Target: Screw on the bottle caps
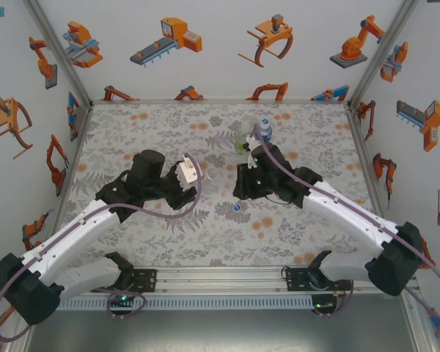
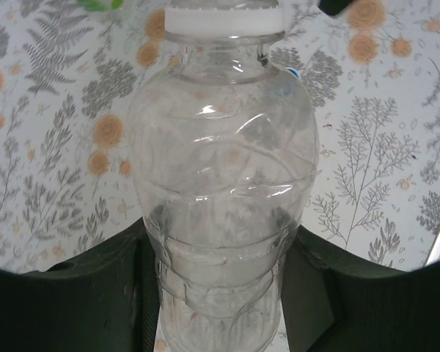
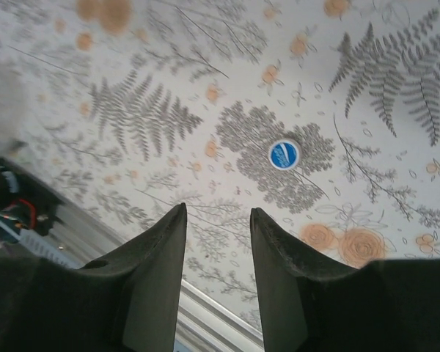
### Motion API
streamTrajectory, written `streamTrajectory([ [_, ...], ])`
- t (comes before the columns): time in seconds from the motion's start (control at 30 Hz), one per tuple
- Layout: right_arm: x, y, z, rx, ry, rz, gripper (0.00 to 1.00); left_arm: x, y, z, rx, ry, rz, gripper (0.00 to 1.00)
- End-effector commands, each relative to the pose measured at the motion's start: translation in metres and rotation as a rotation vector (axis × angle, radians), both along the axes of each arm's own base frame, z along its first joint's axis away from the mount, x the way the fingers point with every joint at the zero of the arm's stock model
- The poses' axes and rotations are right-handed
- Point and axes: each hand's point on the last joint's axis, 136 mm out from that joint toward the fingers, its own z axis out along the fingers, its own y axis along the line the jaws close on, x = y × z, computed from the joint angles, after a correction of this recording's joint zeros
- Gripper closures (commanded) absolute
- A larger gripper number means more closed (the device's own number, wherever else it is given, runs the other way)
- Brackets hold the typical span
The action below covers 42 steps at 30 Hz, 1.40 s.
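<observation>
My left gripper (image 2: 220,249) is shut on the lower body of the colourless bottle (image 2: 220,169), which has a white ring round its neck. In the top view this bottle (image 1: 188,174) lies tilted in the left gripper (image 1: 177,187) left of the mat's centre. My right gripper (image 3: 216,209) hangs above the mat with its jaws a little apart and nothing between them. A small round cap with a blue top (image 3: 284,155) lies on the mat just beyond its fingertips; in the top view the cap (image 1: 237,208) is below the right gripper (image 1: 242,191).
The green-tinted bottle (image 1: 243,141) and the blue-labelled bottle (image 1: 265,129) stand close together at the back of the floral mat (image 1: 315,139), right behind the right arm's wrist. White walls enclose the mat on three sides. A metal rail (image 1: 220,277) runs along the near edge.
</observation>
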Motion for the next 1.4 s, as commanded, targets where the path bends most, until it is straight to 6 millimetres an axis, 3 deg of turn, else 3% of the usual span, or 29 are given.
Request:
streamTrajectory([
  [0.0, 0.002, -0.006, -0.032, -0.106, 0.048, -0.024, 0.6, 0.018, 0.02, 0.021, -0.038, 0.044, 0.216, 1.0],
  [0.27, 0.011, 0.003, -0.088, -0.265, 0.02, 0.066, 0.57, 0.003, 0.036, 0.019, -0.027, -0.011, 0.203, 1.0],
  [0.43, 0.013, 0.013, -0.108, -0.272, 0.02, 0.128, 0.53, 0.003, 0.045, 0.014, -0.012, -0.069, 0.221, 1.0],
  [0.6, 0.017, 0.019, -0.126, -0.291, 0.047, 0.142, 0.51, 0.004, 0.042, 0.01, -0.002, -0.057, 0.207, 1.0],
  [0.87, 0.019, 0.021, -0.143, -0.329, 0.064, 0.165, 0.52, 0.002, 0.036, 0.006, 0.02, -0.028, 0.167, 1.0],
  [1.37, 0.021, 0.024, -0.147, -0.382, 0.046, 0.219, 0.59, 0.004, 0.033, 0.003, 0.026, -0.021, 0.16, 1.0],
])
